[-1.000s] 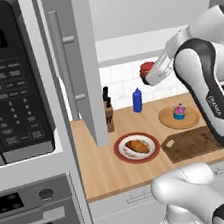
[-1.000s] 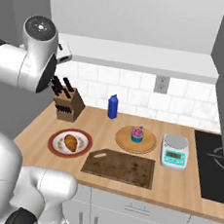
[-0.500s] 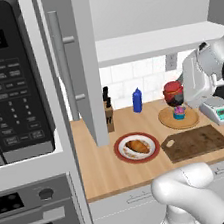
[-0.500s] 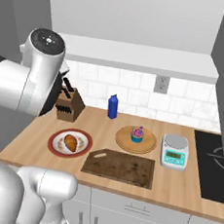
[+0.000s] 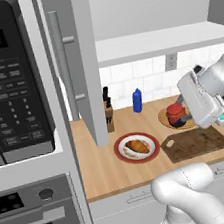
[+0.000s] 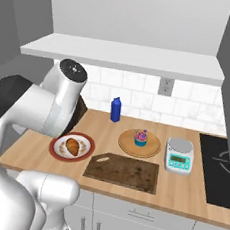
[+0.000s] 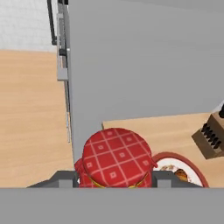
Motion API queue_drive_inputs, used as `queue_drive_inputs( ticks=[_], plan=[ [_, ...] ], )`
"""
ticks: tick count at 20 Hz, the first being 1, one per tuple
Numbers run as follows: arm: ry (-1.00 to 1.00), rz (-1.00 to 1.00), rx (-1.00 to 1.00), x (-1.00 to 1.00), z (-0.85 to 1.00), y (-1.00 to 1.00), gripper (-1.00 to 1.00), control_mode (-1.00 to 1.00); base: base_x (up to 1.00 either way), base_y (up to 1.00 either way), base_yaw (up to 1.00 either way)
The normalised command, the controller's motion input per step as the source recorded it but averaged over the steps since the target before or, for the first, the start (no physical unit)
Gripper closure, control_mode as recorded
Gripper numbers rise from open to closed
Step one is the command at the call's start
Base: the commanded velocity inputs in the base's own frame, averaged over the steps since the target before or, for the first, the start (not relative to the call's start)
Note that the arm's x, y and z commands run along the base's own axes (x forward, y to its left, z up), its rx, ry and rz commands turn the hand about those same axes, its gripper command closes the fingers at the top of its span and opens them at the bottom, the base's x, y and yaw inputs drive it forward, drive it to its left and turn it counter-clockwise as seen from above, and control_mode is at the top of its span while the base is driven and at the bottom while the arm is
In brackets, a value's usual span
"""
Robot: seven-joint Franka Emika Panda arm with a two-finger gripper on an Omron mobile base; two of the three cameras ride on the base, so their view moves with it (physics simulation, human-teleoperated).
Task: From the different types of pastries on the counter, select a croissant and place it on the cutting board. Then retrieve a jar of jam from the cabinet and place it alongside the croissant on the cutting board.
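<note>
Flat, even rendered light, no glare or blown highlights. No shadow under the white shelf (image 6: 128, 58) darkens the tile backsplash (image 6: 140, 89). Cabinet door (image 7: 144, 61) behind the claw reads uniform grey, no gradient. Edges crisp, no motion blur, no lens distortion; textures low-res.

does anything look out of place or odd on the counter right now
Yes: the croissant lies on the red-rimmed plate, not on the cutting board, which is bare, while the jam jar is already held in the gripper.

jar of jam (image 7: 116, 159) base hidden by gripper fingers, cupcake hidden behind jar – left base view
</note>
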Motion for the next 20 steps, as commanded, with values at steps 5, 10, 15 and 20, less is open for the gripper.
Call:
queue_drive_inputs(
  ticks=[5,10,15,20],
  plan=[
    [0.00,0.01,0.00,-0.04,-0.36,-0.17,1.00,-1.00,0.00,0.00,0.00],
    [0.01,0.09,0.02,0.00,-0.07,-0.48,1.00,-1.00,0.00,0.00,0.00],
    [0.05,0.24,0.10,0.07,0.00,-0.47,1.00,-1.00,0.00,0.00,0.00],
    [0.09,0.25,0.11,0.03,0.00,-0.29,1.00,-1.00,0.00,0.00,0.00]
  ],
)
